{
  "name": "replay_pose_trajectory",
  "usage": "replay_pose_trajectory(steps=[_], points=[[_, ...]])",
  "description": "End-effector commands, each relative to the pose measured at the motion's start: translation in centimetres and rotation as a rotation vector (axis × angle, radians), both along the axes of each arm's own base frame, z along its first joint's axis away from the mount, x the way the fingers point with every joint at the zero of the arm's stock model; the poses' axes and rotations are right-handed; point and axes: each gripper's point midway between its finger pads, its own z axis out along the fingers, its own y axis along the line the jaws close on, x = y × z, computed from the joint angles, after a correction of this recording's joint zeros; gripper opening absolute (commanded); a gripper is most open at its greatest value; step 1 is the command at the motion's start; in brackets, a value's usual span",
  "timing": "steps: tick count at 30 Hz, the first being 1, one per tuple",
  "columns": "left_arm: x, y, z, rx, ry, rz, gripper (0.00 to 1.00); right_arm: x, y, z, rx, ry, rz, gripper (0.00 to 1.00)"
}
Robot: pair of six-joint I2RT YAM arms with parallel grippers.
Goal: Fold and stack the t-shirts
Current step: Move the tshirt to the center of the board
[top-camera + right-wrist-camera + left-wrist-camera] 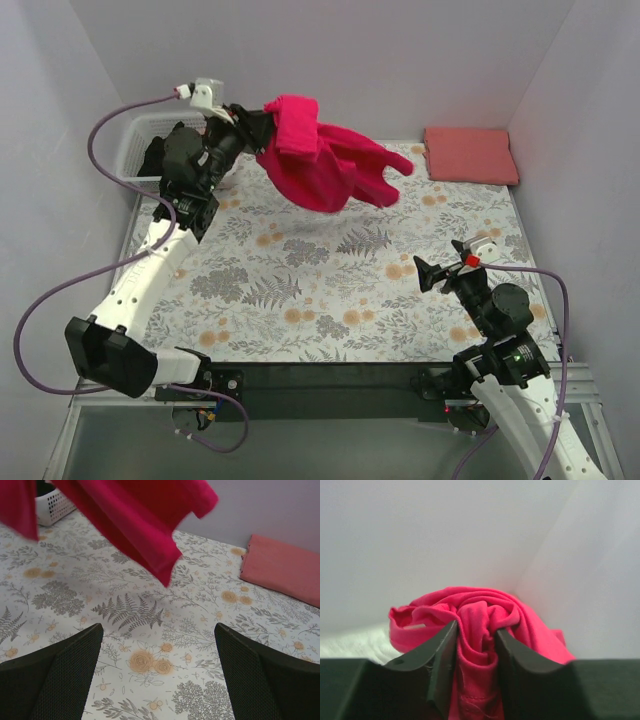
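Fabric of the crimson-magenta t-shirt (482, 605) is bunched between the 2 fingers (442, 655) of the left hand (258, 120), which is partly open around it. The left wrist view shows a thick wad squeezed in the narrow gap, with more cloth heaped just beyond the fingertips. This hand sits high above the floral-print cloth (330, 300). The t-shirt hangs from it in the air, crumpled, spreading away from the fingers toward the right, with 1 sleeve sticking out at the end farthest from the hand; its lowest edge is clear of the cloth beneath. A white lattice basket (138, 150) stands behind the left hand, beside that arm's wrist and against the wall. The right hand (422, 273) hovers well above the floral-print cloth, its 2 fingers spread wide with only the printed ferns and flowers showing between them. The hanging t-shirt is ahead of this hand, higher and to its left, well apart from it. A salmon-pink t-shirt (470, 155) lies folded flat in a neat rectangle ahead of the right hand and to its right, near the back wall.
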Motion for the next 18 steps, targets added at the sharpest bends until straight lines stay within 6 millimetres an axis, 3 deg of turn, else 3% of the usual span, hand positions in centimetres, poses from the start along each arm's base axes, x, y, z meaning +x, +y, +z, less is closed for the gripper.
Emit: replay_pose_trajectory(steps=[1,2,3,4,6,8,9,10,13,18], points=[[-0.7,-1.0,-11.0,-0.044,0.282,-0.038,0.37,0.0,-0.6,3.1,0.056,-0.046,-0.040,0.98],[-1.2,-0.1,-12.0,-0.081,0.325,0.010,0.58,0.0,-0.6,3.7,0.066,-0.040,-0.039,0.98],[-1.6,0.4,-14.1,-0.083,0.379,0.036,0.67,0.0,-0.4,3.4,0.056,-0.017,-0.031,0.98],[-2.4,1.1,-17.9,-0.056,0.469,0.070,0.73,0.2,0.4,2.8,0.061,0.033,-0.001,0.98],[-3.7,2.7,-20.0,-0.043,0.514,0.141,0.81,0.2,1.1,2.9,0.072,0.087,0.027,0.98],[-5.6,3.5,-23.1,0.000,0.588,0.152,0.82,0.8,2.2,1.9,0.064,0.170,0.059,0.98],[-6.4,3.3,-23.9,0.018,0.614,0.129,0.84,1.0,2.5,2.2,0.076,0.191,0.065,0.98],[-7.5,3.3,-25.4,0.042,0.667,0.111,0.86,1.5,2.9,1.0,0.064,0.248,0.066,0.98],[-10.8,2.0,-28.3,0.088,0.786,0.020,0.87,2.3,3.6,0.0,0.088,0.337,0.063,0.98],[-15.6,0.9,-33.2,0.148,0.951,-0.045,0.85,3.2,6.7,-4.4,0.079,0.575,0.156,0.96]])
